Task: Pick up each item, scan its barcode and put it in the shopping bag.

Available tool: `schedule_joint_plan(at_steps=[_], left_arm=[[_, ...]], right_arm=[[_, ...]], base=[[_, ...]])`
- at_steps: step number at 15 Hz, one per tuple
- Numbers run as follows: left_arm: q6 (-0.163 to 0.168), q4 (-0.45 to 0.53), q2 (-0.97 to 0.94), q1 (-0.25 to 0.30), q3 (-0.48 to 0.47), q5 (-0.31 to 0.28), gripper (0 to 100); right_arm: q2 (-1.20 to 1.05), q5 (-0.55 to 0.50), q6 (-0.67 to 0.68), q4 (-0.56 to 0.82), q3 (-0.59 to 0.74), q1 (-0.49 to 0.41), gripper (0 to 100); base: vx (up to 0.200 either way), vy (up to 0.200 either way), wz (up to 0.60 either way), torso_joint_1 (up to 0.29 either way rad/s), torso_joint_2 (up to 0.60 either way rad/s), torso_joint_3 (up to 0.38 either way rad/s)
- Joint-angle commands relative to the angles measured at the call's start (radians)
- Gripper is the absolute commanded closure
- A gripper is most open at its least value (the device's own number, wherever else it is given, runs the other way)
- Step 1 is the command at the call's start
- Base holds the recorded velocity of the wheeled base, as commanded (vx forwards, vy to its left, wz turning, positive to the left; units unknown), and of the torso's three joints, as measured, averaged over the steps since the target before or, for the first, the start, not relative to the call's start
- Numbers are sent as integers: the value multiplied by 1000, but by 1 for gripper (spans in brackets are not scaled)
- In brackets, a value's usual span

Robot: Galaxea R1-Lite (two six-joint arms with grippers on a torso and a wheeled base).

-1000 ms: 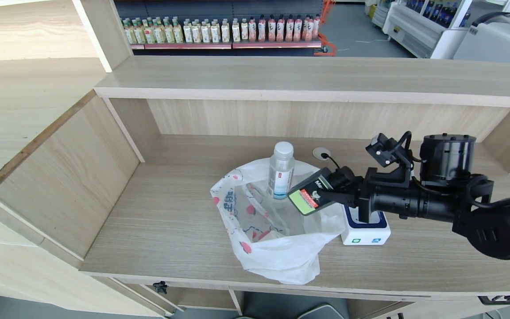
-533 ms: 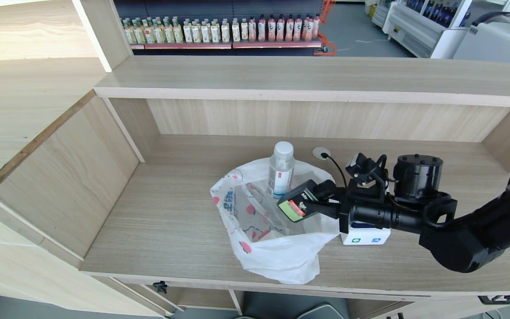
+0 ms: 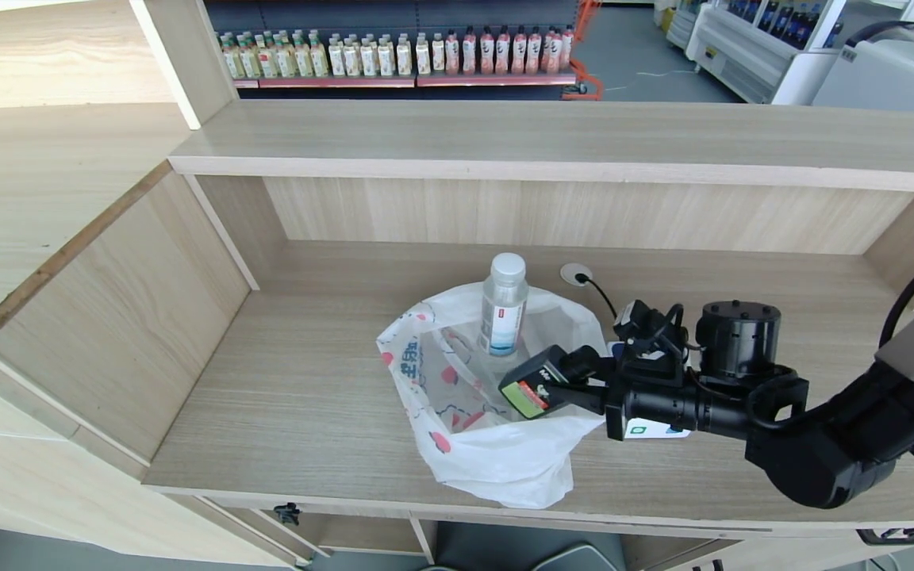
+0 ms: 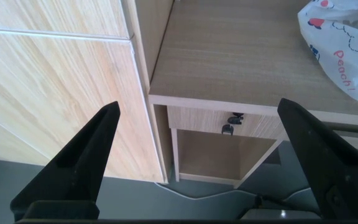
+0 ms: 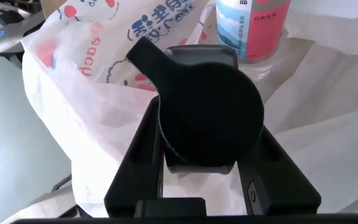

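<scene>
Shows the right claw (image 3: 564, 374) pinching a dark bottle (image 3: 527, 392) just above the open shopping bag (image 3: 497, 468), with the other bottle (image 3: 502, 317) upright just beyond its tips; risks toppling that bottle or snagging the bag's limp rim on release.

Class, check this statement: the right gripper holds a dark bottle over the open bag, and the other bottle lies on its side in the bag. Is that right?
Not quite. The other bottle stands upright in the bag, cap up, as the head view shows. The rest holds: the right gripper holds the dark bottle over the open bag.
</scene>
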Motion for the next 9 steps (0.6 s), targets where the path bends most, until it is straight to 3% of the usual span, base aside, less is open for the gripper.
schedule_joint_plan(at_steps=[1,9], left_arm=[[0,0,0,1,0,0,0],[0,0,0,1,0,0,0]], right_arm=[[5,1,-1,0,5,0,0],[-127,5,77,4,18,-6,0]], base=[[0,0,0,0,0,0],[0,0,0,0,0,0]])
